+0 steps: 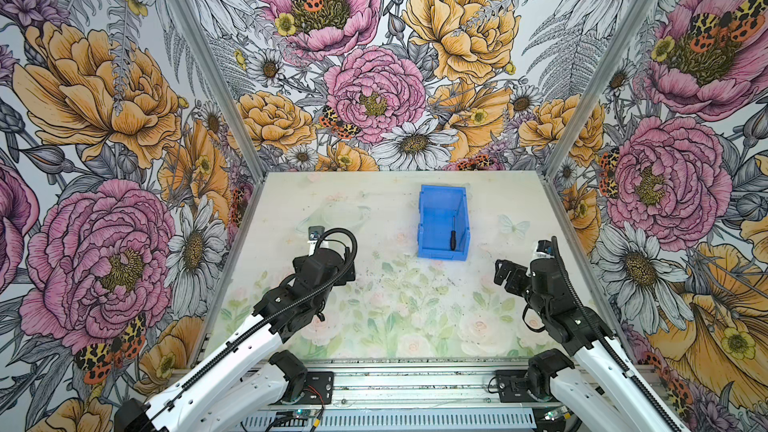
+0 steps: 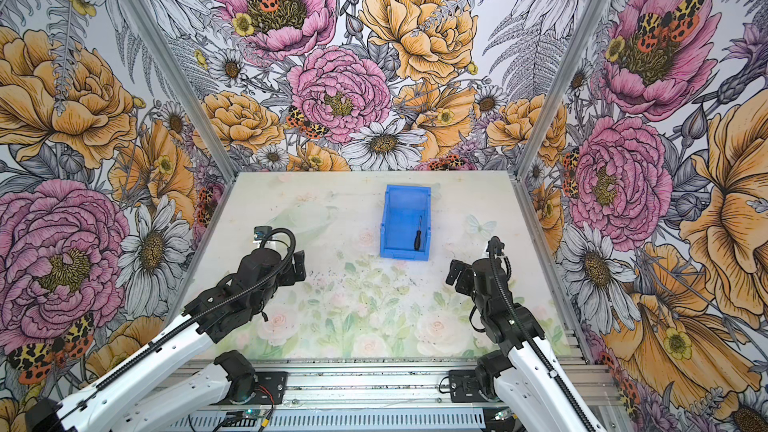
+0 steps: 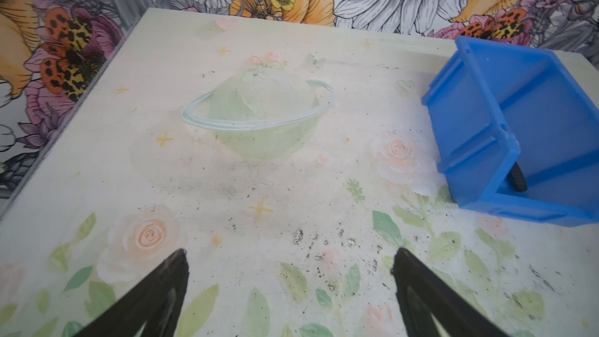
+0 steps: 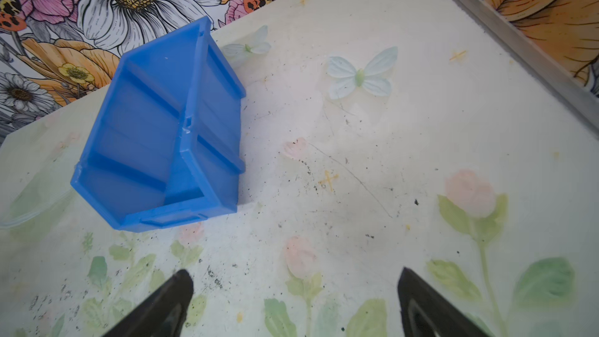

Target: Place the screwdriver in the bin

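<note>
Nearest the camera, the aluminium rail (image 1: pixel 415 384) carrying both arm bases runs along the front edge of the bench (image 1: pixel 374 209).

Item under inspection: the screwdriver (image 1: pixel 453 236) lies flat on the floor of the bin (image 1: pixel 441 192). In both top views it sits towards the right-hand wall, with its black handle near the low front lip and its thin shaft pointing at the back wall. Whether it touches the side wall cannot be told. The left wrist view shows only the handle end (image 3: pixel 517 180), just behind the front corner of the bin (image 3: pixel 466 115). The right wrist view shows the bin (image 4: pixel 214 118) but not the tool. On this evidence the task is judged complete.

Handling assessment: the tool looks light, rigid and slim. The bare shaft would likely be slippery and prone to roll. The handle appears ribbed, so it is the sounder place to grip, taken across its width. The tall walls would crowd any approach except from above.

The left hand (image 3: pixel 288 264) is spread wide and empty, well apart from the bin on its left. The right hand (image 4: pixel 295 280) is likewise spread and empty, off the bin's front right.
</note>
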Available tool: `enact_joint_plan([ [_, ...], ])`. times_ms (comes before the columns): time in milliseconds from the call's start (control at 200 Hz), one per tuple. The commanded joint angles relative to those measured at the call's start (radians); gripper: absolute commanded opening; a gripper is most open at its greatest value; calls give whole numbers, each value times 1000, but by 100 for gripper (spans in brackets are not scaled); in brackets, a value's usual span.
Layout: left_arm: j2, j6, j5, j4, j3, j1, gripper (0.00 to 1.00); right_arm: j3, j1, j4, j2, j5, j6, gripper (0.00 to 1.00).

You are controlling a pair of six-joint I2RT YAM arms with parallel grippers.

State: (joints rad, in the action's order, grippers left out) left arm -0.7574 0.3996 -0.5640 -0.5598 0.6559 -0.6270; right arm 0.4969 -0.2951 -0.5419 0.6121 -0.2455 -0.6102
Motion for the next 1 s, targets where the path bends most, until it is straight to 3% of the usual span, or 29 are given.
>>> enact_joint_plan([
  [0, 87, -75, -58, 25, -62, 71, 99, -20, 4, 37, -30, -195, -9, 100],
  [105, 141, -98, -40, 14, -93, 170, 99, -69, 4, 106, -75, -356, -2, 99],
  [170, 157, -127, 1, 55, -111, 237, 99, -119, 6, 213, -97, -383, 103, 99],
  [420, 122, -364, 168, 446, -312, 440, 99, -206, 27, 590, 10, -228, 460, 100],
  [570, 16, -332, 230, 630, -378, 538, 99, -213, 86, 723, 187, -120, 497, 100],
  [711, -95, -328, 253, 918, -449, 580, 99, -223, 159, 934, 384, -12, 519, 99],
  [996, -381, -365, 348, 1228, -402, 632, 99, -105, 289, 1190, 725, 146, 566, 99],
])
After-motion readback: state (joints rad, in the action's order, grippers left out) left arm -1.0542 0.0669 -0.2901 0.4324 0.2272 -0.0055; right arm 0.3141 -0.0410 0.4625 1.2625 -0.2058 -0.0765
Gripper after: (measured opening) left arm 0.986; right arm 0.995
